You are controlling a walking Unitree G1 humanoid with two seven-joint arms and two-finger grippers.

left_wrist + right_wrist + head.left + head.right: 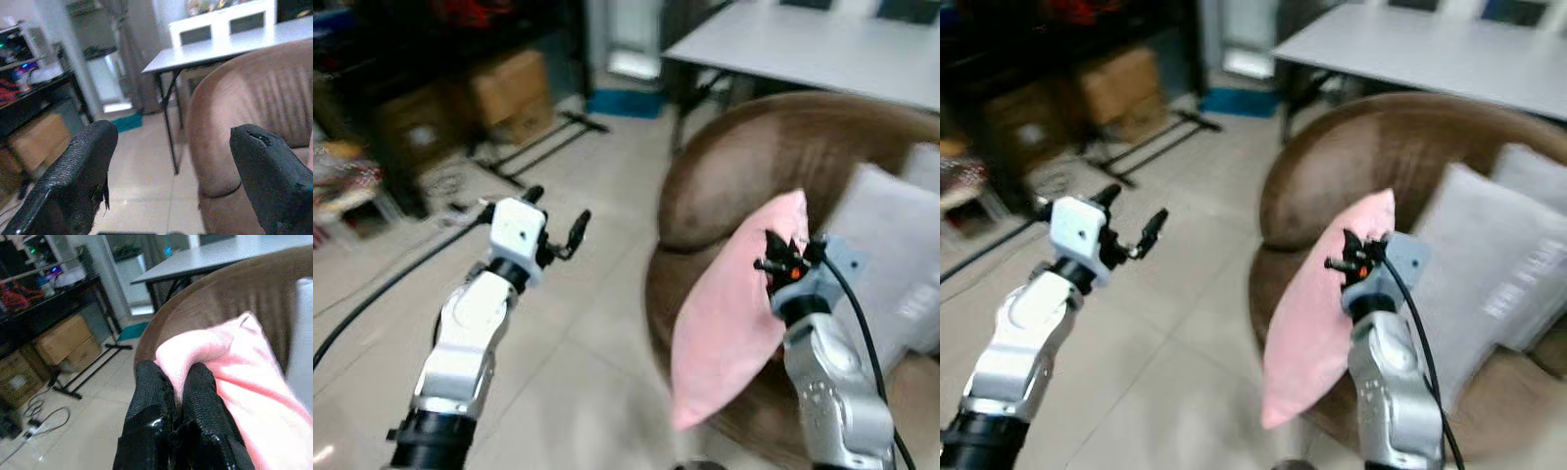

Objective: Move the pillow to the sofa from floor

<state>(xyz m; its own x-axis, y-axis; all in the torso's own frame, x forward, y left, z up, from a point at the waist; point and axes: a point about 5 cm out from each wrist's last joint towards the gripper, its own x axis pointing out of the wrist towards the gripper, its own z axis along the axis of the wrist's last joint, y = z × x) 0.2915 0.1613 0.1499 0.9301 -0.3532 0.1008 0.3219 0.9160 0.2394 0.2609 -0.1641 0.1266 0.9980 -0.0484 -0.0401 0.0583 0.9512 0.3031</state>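
**Pillow airborne at sofa arm, right gripper carrying**

Left eye view: right gripper (781, 262) has the pink pillow (729, 313) pinched near its upper edge, so the pillow hangs down off the floor, just in front of the brown sofa (744, 166), level with the sofa's rounded arm. Holding by the edge makes sense: the bulk dangles below and can be swung over the arm onto the seat. A grey cushion (886, 255) already sits on the sofa, behind the pillow. Left gripper (558, 225) is raised well out from the sofa over the tiled floor (568, 362), jaws apart, holding nothing. Likely just kept out of the way.

Right eye view: same layout. Pillow's lower corner hangs below the sofa arm line, so judged not yet resting on the seat. White table (1449, 49) stands behind the sofa.

Left wrist view: both black fingers (78, 181) spread wide with nothing between them, sofa arm ahead.

Right wrist view: jaws clamped tight on a fold of pink fabric, sofa backrest right beyond. Grip bites a gathered bunch, which should hold for a short carry.

Judgement: transport nearly done, release over the seat remains.
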